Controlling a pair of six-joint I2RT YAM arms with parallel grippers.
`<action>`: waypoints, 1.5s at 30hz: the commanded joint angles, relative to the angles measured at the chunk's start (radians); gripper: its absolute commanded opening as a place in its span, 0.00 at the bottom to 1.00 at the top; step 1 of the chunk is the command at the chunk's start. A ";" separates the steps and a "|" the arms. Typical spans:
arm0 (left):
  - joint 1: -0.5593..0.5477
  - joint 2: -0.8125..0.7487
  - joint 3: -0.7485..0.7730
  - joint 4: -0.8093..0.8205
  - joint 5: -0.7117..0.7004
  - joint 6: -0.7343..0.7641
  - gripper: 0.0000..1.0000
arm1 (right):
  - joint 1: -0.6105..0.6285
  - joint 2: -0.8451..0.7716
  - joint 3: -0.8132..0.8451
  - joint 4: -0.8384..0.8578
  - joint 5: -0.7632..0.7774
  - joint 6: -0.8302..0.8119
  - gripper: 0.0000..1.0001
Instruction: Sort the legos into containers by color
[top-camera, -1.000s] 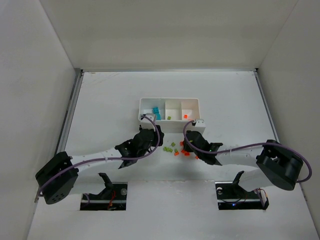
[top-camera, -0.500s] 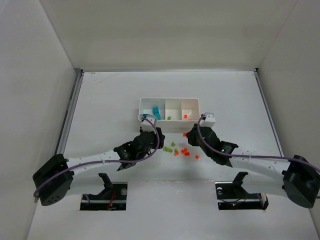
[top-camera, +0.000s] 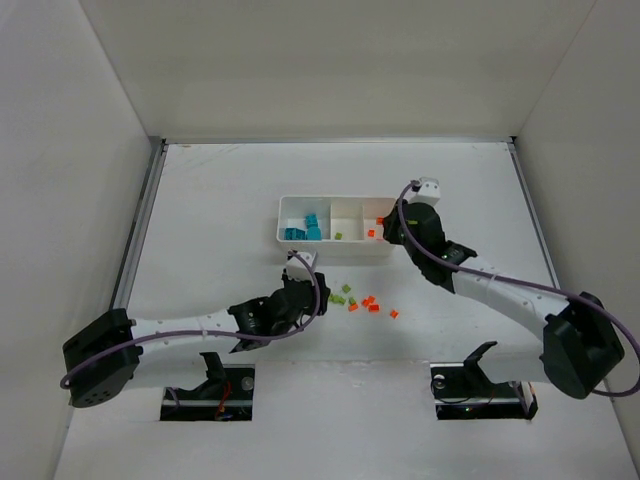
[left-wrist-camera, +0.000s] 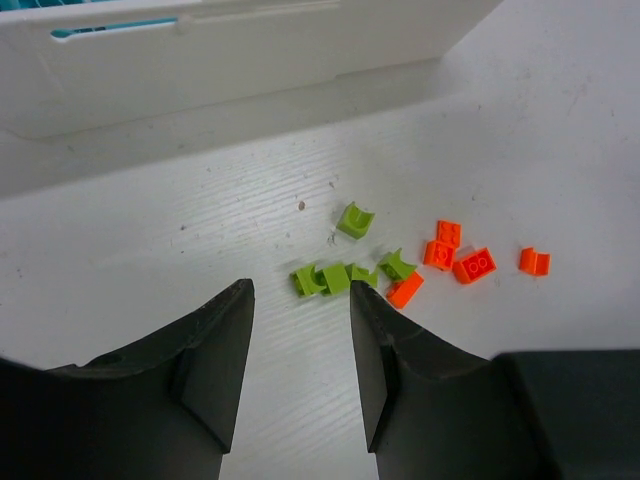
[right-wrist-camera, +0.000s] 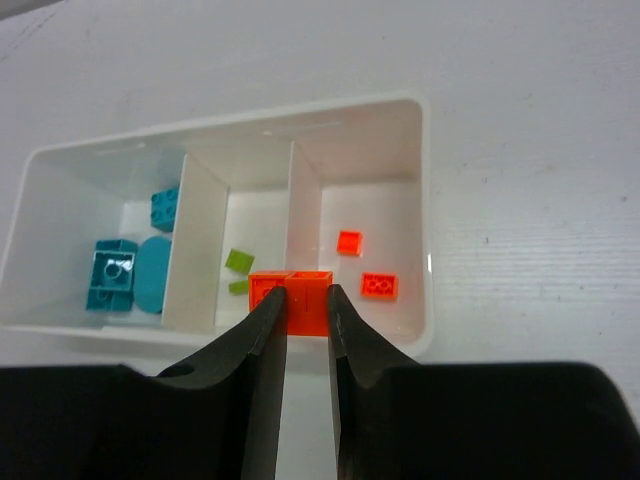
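Here goes the right gripper (right-wrist-camera: 305, 300): it has swung up off the tabletop (top-camera: 220, 200) and out over the tray (right-wrist-camera: 425, 190), fingers pinched tight on an orange brick (right-wrist-camera: 292, 297). It hangs above the tray's right-hand compartment, so I'd say it's in place for the drop. Two orange pieces (right-wrist-camera: 363, 265) already lie there, with green bits (right-wrist-camera: 239, 262) in the middle and teal bricks (right-wrist-camera: 120, 270) at the left end.

Meanwhile the left gripper (left-wrist-camera: 300, 335) has pulled back from the tray toward the tabletop's near edge. Its fingers are partly apart and empty, aimed at the green bricks (left-wrist-camera: 325, 278) beside the loose orange ones (left-wrist-camera: 460, 262). A small scatter is left to sort.
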 joint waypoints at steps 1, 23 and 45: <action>-0.028 -0.015 -0.013 -0.003 -0.041 -0.017 0.40 | -0.030 0.069 0.077 0.049 -0.029 -0.055 0.26; -0.068 0.210 0.025 0.072 -0.050 -0.009 0.36 | 0.050 0.059 0.031 0.055 0.003 -0.046 0.42; 0.000 0.411 0.122 0.154 0.000 0.086 0.22 | 0.216 -0.136 -0.178 -0.027 0.034 0.057 0.41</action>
